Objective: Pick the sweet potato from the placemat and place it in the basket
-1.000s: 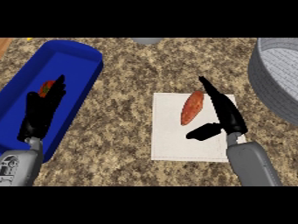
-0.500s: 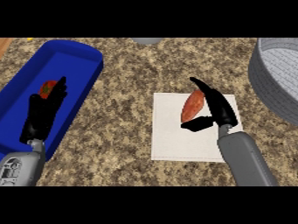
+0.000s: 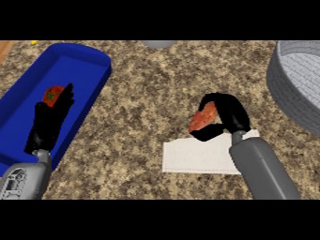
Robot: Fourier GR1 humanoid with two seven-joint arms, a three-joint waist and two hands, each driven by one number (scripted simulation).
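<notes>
Holding sweet potato (image 3: 202, 120) in curled right hand (image 3: 230, 115) at placemat (image 3: 190, 159) far edge; grasp looks done, next: carry to basket (image 3: 297, 93), worktop (image 3: 155, 84) right edge, release.

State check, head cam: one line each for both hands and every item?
sweet potato: gripped in the right hand, past the placemat's far edge, not in the basket
right hand: shut on the sweet potato
left hand: open, fingers straight, over the blue bin
placemat: far half folded up, sweet potato off it
basket: upright, no sweet potato inside
blue bin: holds a red item
</notes>
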